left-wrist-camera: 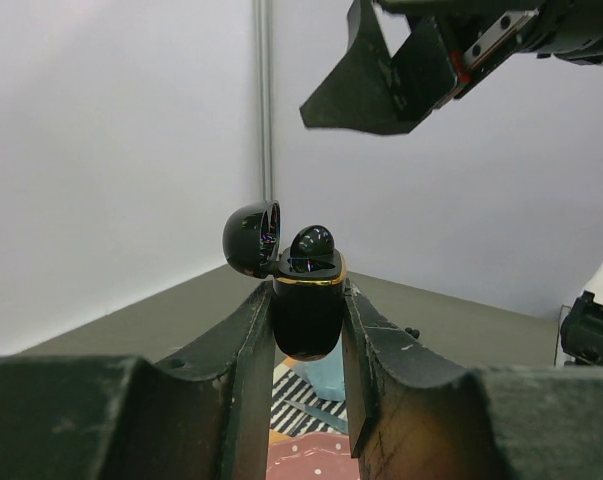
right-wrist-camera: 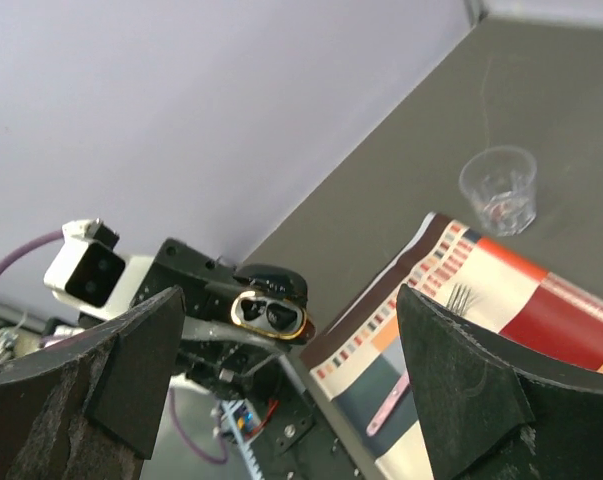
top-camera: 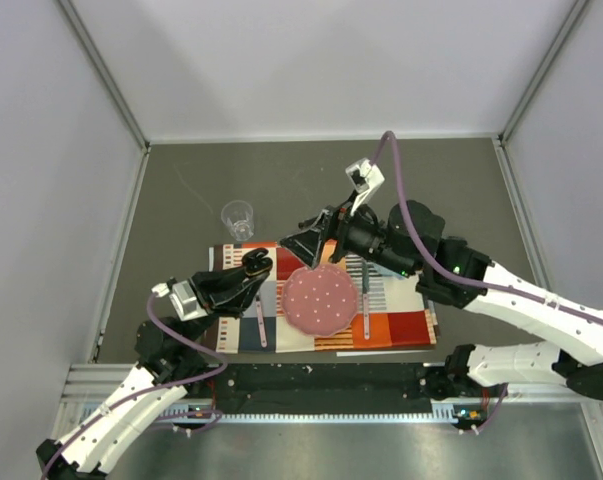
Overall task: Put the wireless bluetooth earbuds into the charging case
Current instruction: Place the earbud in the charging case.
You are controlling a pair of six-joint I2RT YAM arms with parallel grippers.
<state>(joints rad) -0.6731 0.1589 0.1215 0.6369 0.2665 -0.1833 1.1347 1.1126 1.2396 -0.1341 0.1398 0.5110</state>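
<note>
charging case (left-wrist-camera: 306,310) was clamped in your left tool (top-camera: 251,270); right tool (left-wrist-camera: 396,85) hung wide, empty; proud earbud (left-wrist-camera: 312,243) needed a straight press.

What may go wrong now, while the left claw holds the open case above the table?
The earbud stands above the rim of the charging case; it may be unseated and fall out if tilted.
The left claw pinches the glossy case by its sides, so it might slip.
The open right claw hangs close and might knock the lid.

Overhead view looking down, both wrist views close, sharing the charging case (left-wrist-camera: 306,310)
</note>
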